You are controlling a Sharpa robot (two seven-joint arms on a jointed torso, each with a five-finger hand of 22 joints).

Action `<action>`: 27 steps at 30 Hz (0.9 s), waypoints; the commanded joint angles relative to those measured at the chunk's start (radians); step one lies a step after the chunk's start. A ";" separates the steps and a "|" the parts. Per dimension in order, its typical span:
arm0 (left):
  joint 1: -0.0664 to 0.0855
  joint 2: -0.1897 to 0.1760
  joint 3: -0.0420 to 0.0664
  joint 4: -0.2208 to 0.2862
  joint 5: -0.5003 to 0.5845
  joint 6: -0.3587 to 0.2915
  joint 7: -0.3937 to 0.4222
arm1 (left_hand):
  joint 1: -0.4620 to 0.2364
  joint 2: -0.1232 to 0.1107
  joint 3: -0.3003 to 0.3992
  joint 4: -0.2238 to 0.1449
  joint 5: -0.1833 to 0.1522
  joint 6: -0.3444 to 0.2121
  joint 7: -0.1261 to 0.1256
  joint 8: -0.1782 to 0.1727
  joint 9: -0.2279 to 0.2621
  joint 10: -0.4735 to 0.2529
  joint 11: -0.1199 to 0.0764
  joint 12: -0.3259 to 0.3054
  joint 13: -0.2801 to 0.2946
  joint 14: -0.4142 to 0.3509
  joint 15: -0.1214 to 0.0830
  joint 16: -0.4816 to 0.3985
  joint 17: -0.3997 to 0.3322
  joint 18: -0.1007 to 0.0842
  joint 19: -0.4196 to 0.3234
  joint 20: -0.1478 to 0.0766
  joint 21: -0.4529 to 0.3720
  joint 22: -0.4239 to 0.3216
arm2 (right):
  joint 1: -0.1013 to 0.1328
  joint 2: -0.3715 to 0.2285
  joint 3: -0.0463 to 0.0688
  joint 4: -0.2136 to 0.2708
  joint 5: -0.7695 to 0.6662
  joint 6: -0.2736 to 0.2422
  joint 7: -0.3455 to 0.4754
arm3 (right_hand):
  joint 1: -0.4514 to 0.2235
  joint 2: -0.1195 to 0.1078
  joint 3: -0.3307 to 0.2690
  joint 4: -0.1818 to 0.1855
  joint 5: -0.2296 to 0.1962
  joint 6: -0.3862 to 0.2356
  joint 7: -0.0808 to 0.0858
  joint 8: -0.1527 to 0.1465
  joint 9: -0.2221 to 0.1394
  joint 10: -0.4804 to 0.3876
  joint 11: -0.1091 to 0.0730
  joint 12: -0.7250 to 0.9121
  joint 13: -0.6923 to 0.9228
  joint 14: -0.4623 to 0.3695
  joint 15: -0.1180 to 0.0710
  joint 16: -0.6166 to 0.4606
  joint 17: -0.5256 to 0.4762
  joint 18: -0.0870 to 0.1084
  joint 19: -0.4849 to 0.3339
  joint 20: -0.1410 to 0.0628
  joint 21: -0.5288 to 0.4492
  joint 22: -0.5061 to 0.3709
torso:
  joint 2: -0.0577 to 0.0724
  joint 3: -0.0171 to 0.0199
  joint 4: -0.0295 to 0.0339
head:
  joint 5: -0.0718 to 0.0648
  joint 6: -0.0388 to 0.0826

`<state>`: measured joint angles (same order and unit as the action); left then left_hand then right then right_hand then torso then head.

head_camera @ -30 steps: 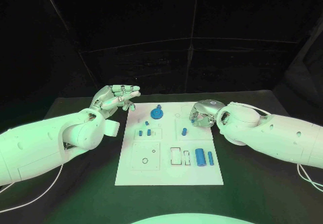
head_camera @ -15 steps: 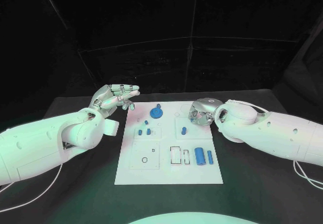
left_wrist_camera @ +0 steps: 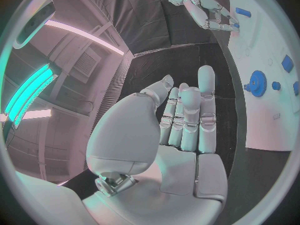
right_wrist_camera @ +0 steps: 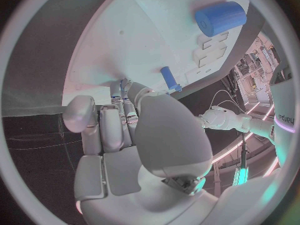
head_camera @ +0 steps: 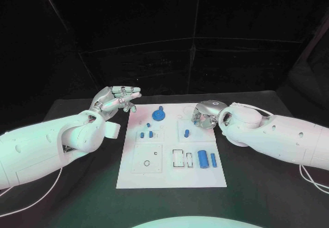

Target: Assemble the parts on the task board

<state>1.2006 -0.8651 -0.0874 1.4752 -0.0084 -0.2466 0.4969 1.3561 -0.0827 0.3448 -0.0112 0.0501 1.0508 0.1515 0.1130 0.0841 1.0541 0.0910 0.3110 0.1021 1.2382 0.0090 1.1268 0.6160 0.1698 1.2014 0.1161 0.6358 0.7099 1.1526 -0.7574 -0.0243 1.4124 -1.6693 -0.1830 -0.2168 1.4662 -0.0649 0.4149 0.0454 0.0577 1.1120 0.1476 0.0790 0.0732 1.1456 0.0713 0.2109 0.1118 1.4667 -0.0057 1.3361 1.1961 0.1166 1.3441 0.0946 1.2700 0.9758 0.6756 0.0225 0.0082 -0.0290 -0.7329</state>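
Black table (head_camera: 82,190) under dark curtains, carrying the white board (head_camera: 171,173) at centre.

Sitting in the board's recesses and slots:
- blue gear (head_camera: 159,115) near the far edge, left of centre; also showing in left wrist view (left_wrist_camera: 257,80)
- three small blue pegs (head_camera: 147,132) in the left middle panel, one behind, two side by side in front
- single short peg (head_camera: 188,134) in the right middle panel, just beside the right hand
- fat blue cylinder (head_camera: 203,158) lying in the near right area, thin blue pin (head_camera: 214,160) lying just to its right, both pointing away from the robot
- two outlined rectangular slots (head_camera: 184,158) left of the cylinder, contents not discernible
- near left panel showing a small ring-shaped hole (head_camera: 147,163)

Left hand (head_camera: 118,99) hovering off the board's far left corner, above the table, palm sideways, fingers mostly straight and close together, thumb apart, holding nothing; same pose in the wrist view (left_wrist_camera: 181,120).

Right hand (head_camera: 206,115) hanging over the board's far right corner, fingers curled downward toward the surface. Cannot tell whether anything is pinched there: wrist view (right_wrist_camera: 119,135) showing fingertips down at the board with a blue peg (right_wrist_camera: 169,79) just beyond them, contact unclear.
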 commanded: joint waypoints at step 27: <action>0.001 -0.004 0.001 -0.014 0.005 -0.016 0.011 | 0.005 0.009 -0.009 -0.001 0.002 0.008 0.003 0.008 0.001 -0.018 0.003 0.006 0.000 -0.018 0.004 -0.014 -0.020 0.013 -0.009 -0.002 -0.007 -0.003 | -0.002 -0.085 -0.001 0.111 0.054 -0.115 -0.011 | -0.014 -0.007 0.015 -0.006 -0.001 0.013 -0.003 0.002 0.003 0.015 0.000 0.005 -0.003 0.042 -0.007 0.001 0.002 -0.013 0.014 -0.004 0.018 0.026 | -0.001 -0.0018 0.0001 | 0.001 0.002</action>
<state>1.2007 -0.8684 -0.0875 1.4607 -0.0075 -0.2568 0.4970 1.3607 -0.0790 0.3421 -0.0139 0.0501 1.0542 0.1551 0.1165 0.0838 1.0432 0.0947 0.3109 0.1019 1.2275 0.0126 1.1182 0.5961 0.1695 1.1978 0.1124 0.6313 0.7079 1.1485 -0.8370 -0.0267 1.5058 -1.6327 -0.2678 -0.2293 1.4605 -0.0708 0.4249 0.0412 0.0577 1.1164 0.1451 0.0770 0.0777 1.1543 0.0697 0.2111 0.1102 1.4667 -0.0056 1.3361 1.1966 0.1165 1.3512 0.0873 1.2812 0.9999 0.6745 0.0207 0.0080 -0.0292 -0.7298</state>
